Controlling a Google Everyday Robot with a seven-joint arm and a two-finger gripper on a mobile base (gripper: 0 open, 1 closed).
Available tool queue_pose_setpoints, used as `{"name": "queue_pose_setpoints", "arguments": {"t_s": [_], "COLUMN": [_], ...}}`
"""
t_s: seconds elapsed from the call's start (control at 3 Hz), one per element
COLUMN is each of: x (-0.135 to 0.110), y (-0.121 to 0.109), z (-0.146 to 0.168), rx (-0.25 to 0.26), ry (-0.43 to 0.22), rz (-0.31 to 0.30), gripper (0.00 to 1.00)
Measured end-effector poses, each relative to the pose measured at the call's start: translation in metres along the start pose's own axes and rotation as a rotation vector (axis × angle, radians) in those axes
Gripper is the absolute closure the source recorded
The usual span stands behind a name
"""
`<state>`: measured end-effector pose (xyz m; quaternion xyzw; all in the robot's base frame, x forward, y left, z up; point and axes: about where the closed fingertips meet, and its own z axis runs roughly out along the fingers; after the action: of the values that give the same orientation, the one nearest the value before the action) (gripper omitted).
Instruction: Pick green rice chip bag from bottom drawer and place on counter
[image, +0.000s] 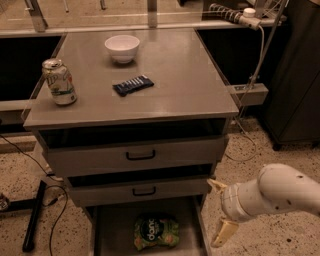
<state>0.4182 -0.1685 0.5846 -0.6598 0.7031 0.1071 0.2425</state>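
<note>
Reaching step, by my read: nothing gripped, bag not lifted.

Worktop, the broad grey top, is the drop target. Below it are two grey drawers with black handles. The bottom drawer is pulled out at floor level along the near edge. The white arm comes in from the near right, outside the drawer's right wall.

Green rice chip bag lies flat on the drawer floor, right of centre, "dang" face up. Hand hangs just right of the drawer with fingers apart, holding nothing. It sits beside the bag, not over it, with the drawer wall between them.

Next move, I'd judge:
- Swing the hand left over the right wall.
- Come down on the bag from above and pinch a crinkly fold.

Tight spots:
- The right drawer wall sits right beside the hand.
- The lower handled drawer front overhangs the far part of the tray, so headroom looks poor there.
- The bag sits toward the near end, so a near/top approach looks open.
- The left part of the drawer floor is bare, which gives slack if the bag slides.

Placement:
- The right half of the worktop is bare.
- The soda can stands at the left edge.
- The white bowl is far-centre.
- The dark blue wrapper is mid-worktop.
- The lift has to clear the worktop's near-right corner, and the cable hanging at the far right is worth avoiding.
</note>
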Motion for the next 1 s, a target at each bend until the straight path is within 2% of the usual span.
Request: {"name": "queue_pose_setpoints", "arguments": {"t_s": [0.33,0.67,1.0], "x": [0.025,0.025,0.041], "y": [0.014,0.014,0.009], "z": [0.059,0.062,0.098], "rx": [-0.033,-0.035,-0.041], "ry": [-0.038,-0.035,-0.027], "rz": [0.027,0.027,0.047], "gripper": [0.00,0.00,0.00]}}
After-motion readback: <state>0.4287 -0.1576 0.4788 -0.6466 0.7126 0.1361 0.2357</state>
